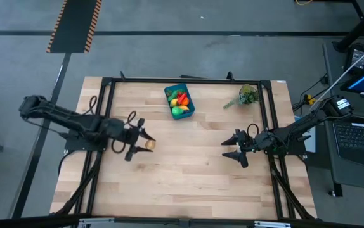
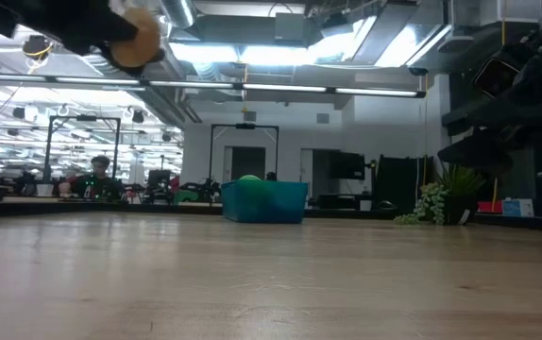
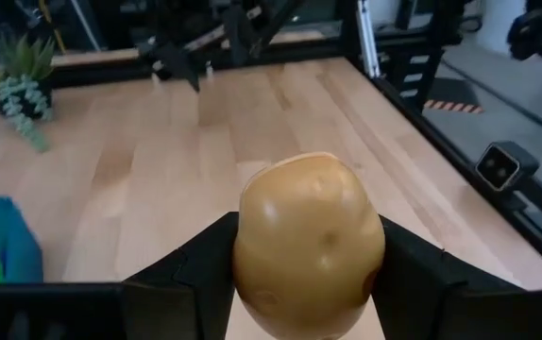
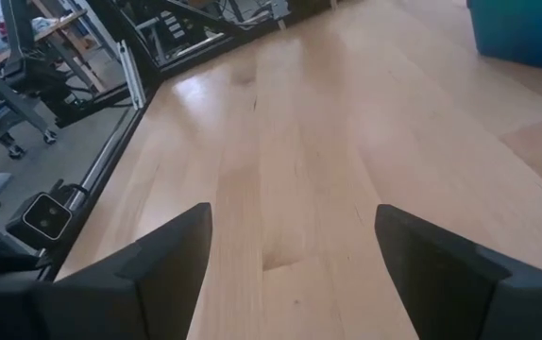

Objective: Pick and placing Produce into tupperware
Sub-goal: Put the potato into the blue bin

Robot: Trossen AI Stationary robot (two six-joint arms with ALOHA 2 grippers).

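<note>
Potato (image 3: 309,241) sits nearest the left wrist lens, a tan-yellow toy with a few dark eye spots, pinched between the two dark fingers (image 3: 200,274) of the left gripper (image 1: 145,144). Jaws are closed on its flanks at the widest part, one finger each side, with the rounded top standing clear above them.

Handling, as a judgement: smooth, hard-looking shell, probably hollow plastic and light. Stiff, not fragile. The rounded, glossy sides could let it roll or squirt out of a flat-fingered pinch, so a hold across the broad middle, as now, looks the safest.

Left arm pose: reaching in from the table's left side, gripper lifted off the wood. Low view shows the potato (image 2: 137,40) high up, well above the table.

Right gripper (image 1: 236,149) waits over the right half of the table, fingers spread wide apart, nothing between them, only bare table (image 4: 290,142) below.

Farther off, the tupperware (image 1: 179,101), a teal tub, stands near the far edge at the middle. Several pieces of produce (image 1: 181,104) already lie in it, red, orange, yellow and green. Tub is well apart from the held potato, so a carry across the table remains.

Leafy sprig (image 1: 247,96) lies to the tub's right, near the far edge.
</note>
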